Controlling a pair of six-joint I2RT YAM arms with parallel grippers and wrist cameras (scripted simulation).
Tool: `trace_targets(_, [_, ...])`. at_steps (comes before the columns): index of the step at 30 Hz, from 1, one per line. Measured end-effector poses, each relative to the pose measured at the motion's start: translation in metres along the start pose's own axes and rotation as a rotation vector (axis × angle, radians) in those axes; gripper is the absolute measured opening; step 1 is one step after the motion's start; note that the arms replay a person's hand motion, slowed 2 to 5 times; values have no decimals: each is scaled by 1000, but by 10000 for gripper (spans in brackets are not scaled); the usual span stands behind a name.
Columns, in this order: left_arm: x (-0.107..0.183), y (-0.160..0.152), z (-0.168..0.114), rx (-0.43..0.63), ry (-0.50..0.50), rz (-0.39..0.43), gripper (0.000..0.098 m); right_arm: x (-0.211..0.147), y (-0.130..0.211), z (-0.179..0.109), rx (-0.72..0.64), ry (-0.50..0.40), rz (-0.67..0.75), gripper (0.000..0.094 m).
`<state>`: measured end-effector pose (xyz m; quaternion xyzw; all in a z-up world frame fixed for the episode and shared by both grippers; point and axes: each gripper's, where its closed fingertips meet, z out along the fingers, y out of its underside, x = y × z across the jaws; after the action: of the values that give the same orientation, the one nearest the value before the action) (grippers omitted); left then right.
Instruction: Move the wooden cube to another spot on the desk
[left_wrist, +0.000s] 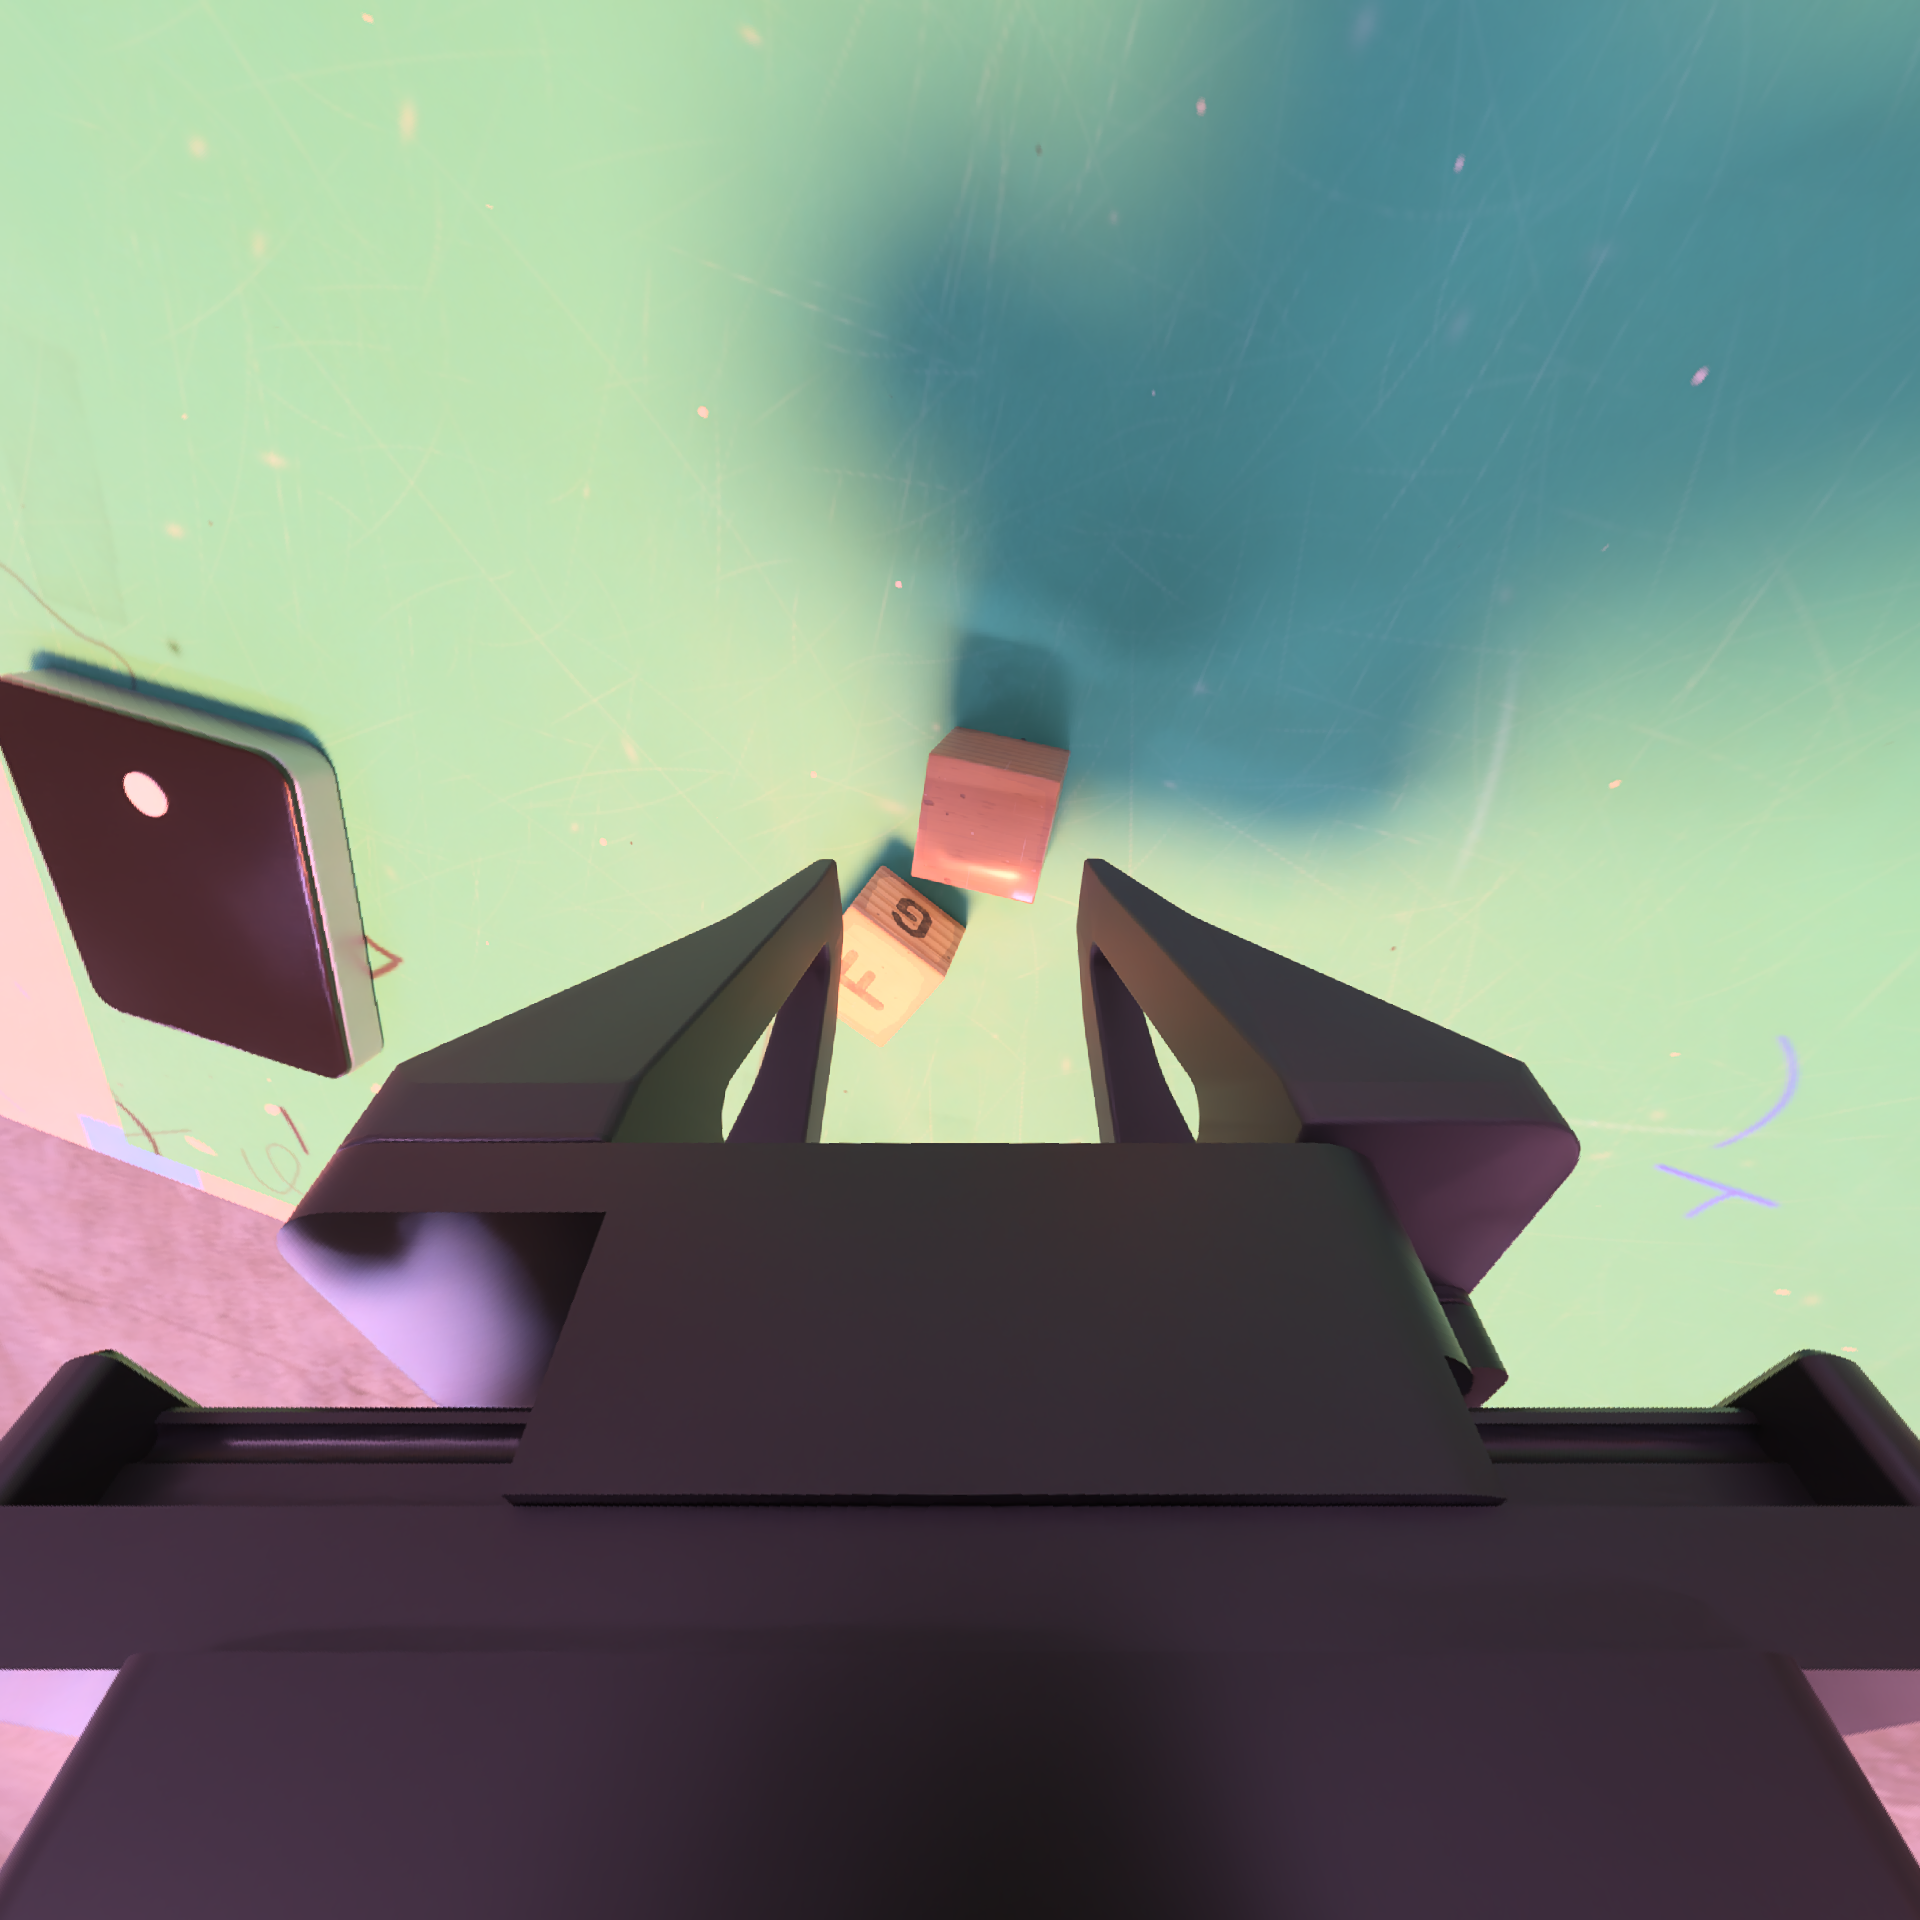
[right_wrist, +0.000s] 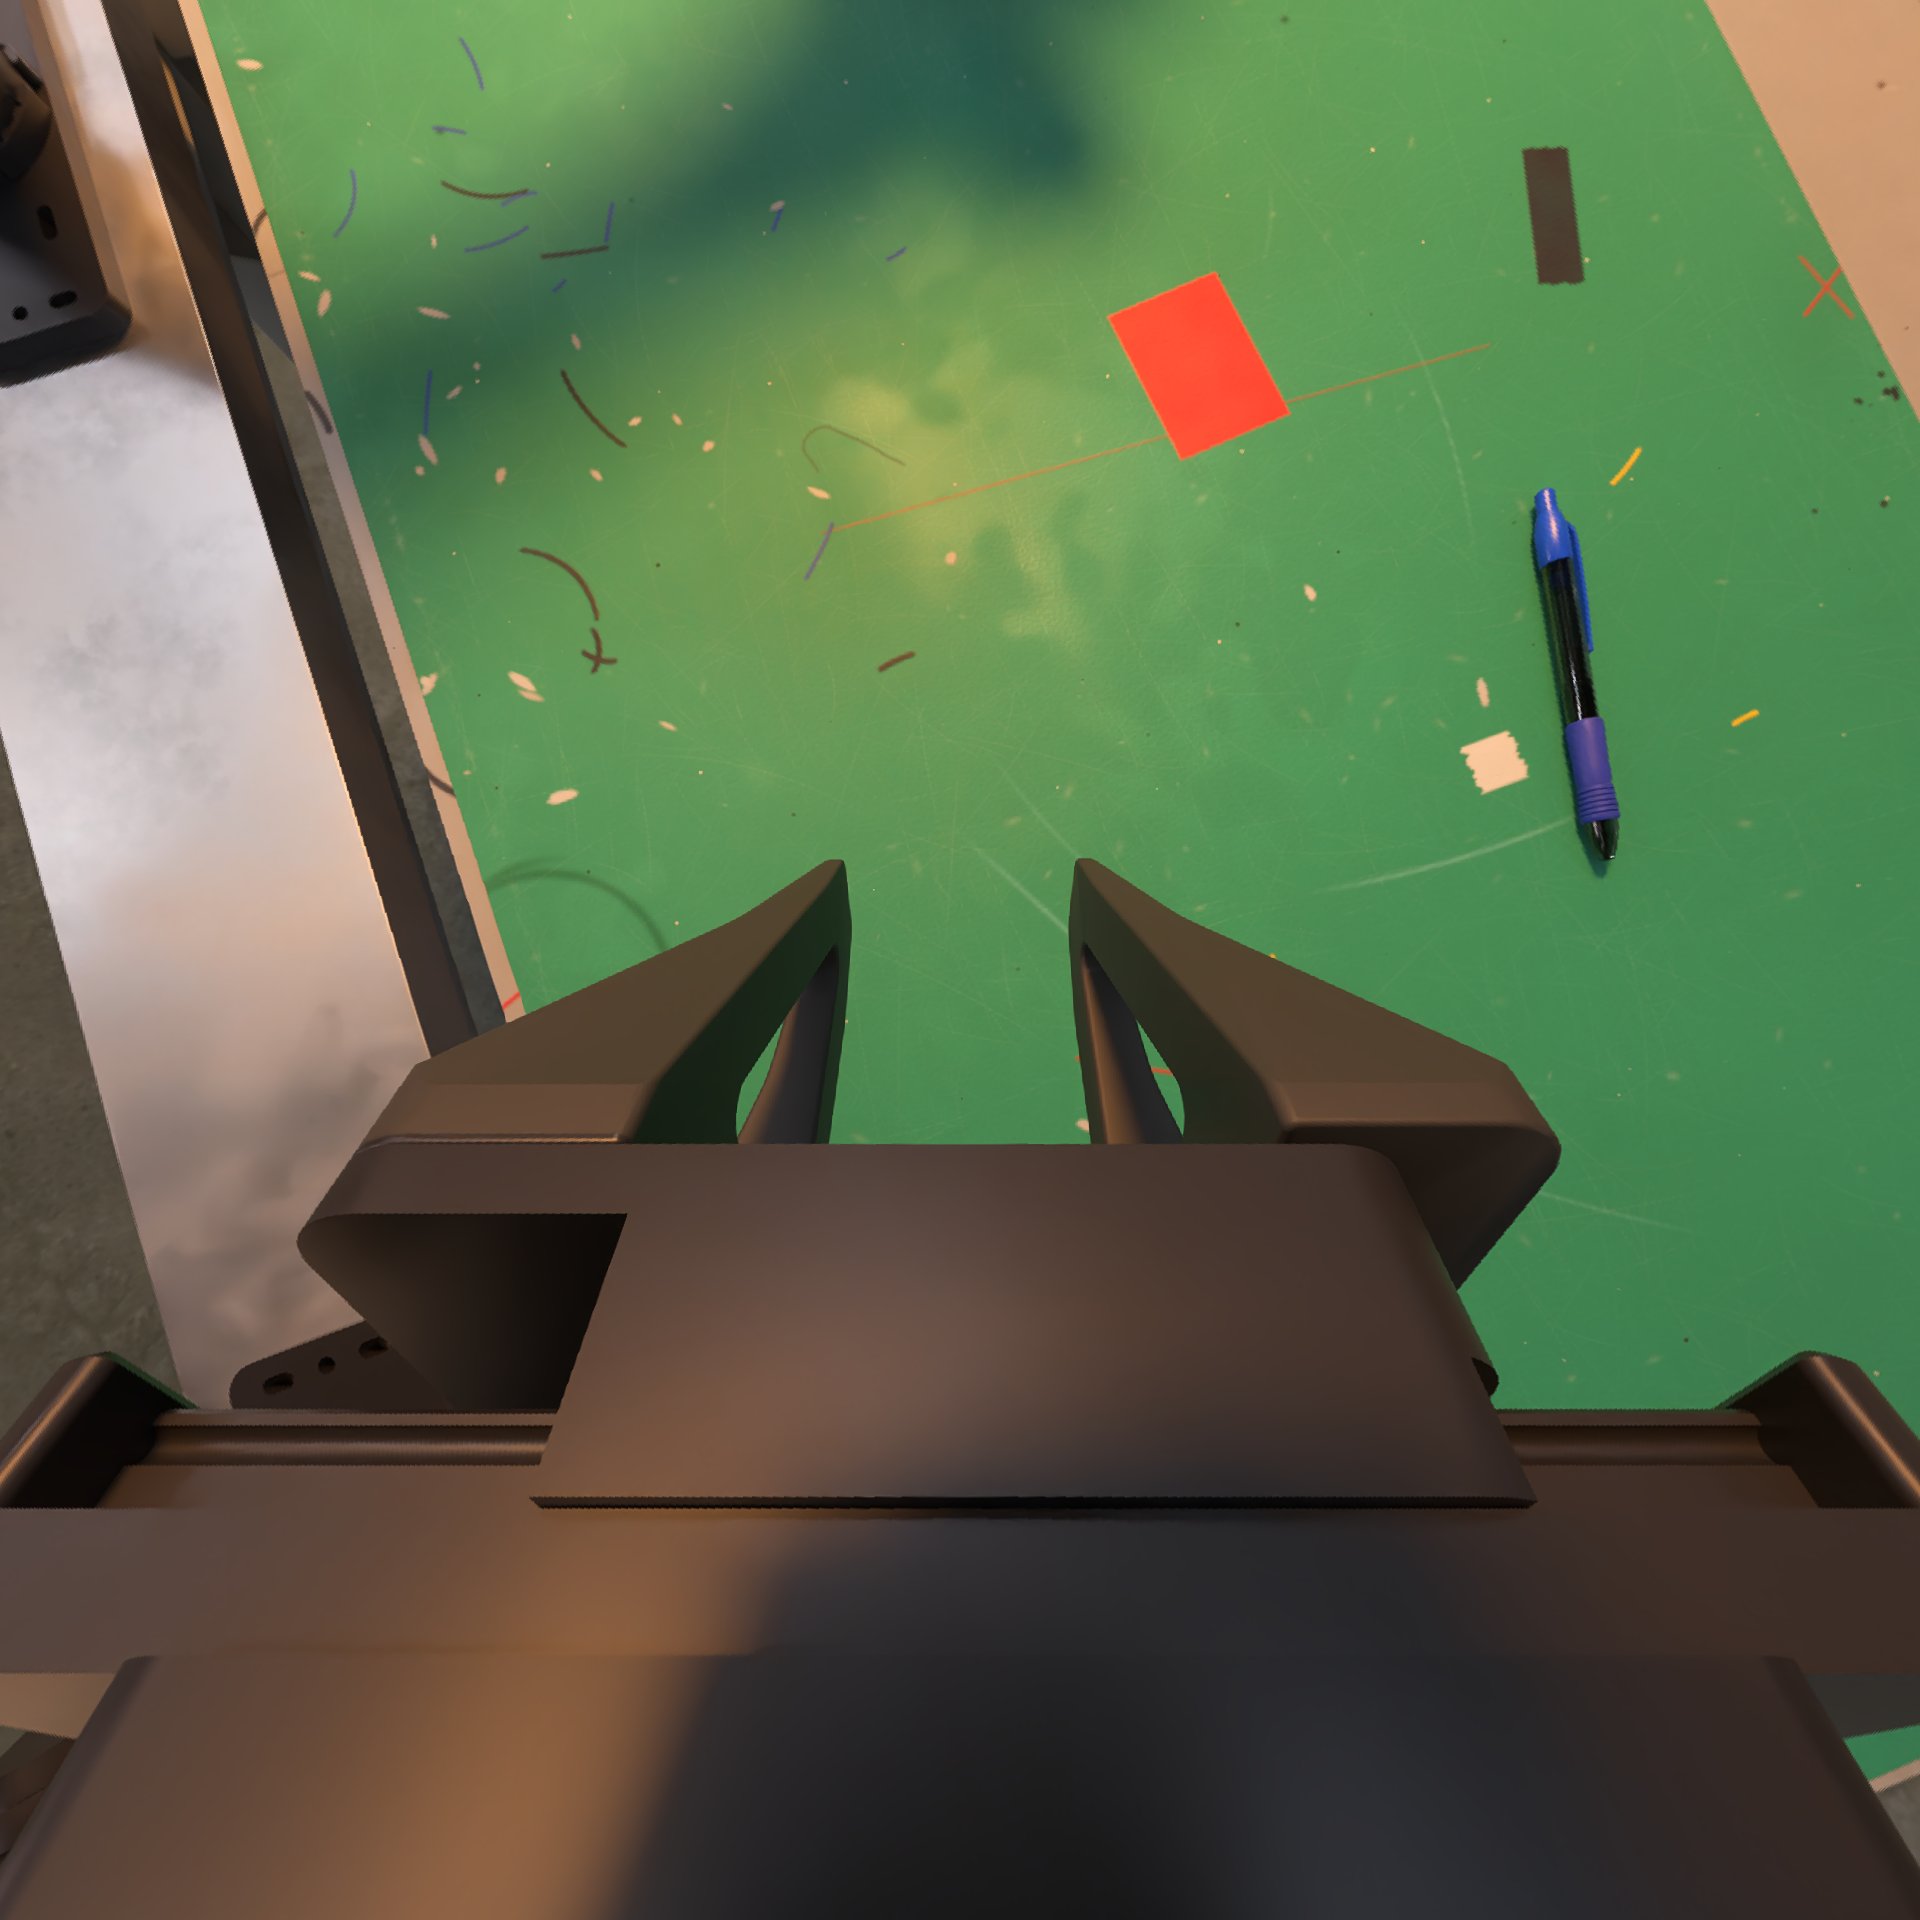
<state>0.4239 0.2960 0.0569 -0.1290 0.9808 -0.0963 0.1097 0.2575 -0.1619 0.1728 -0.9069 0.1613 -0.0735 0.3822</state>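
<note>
Wooden cube, lettered, lies tilted on the green desk, corner toward a plain pinkish cube, just beside the left tool's left finger. Both tools are parted, empty. The right tool hovers near a blue pen.

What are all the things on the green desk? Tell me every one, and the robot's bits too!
lettered wooden cube: 1, pale wood, on the mat beside the left claw's left finger
plain cube: 1, pinkish, just beyond the lettered one
flat device: 1, dark with pale rim, far left
pen: 1, blue and black, right side of mat
red rectangle: 1, flat on mat
black strip: 1, upper right
green mat: 1, scuffed, covers desk
left claw: 1, dark, open, empty
right claw: 1, dark, open, empty
</note>
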Motion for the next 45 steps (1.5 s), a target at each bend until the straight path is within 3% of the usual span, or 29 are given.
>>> trace_targets(13, [4,5,19,-61,-4,124,356,-1,4,5,-19,-20,15,358])
trace_targets(23, [5,12,32,-115,34,148,371,1,8,12,-54,-36,28,358])
trace_targets(30, [5,12,37,-122,43,154,301,2,12,15,-72,-46,43,354])
trace_targets(38, [4,4,30,-87,35,155,266,3,14,14,-70,-47,60,345])
trace_targets(45, [-7,-14,1,-18,-25,163,266,4,15,12,-66,-49,66,339])
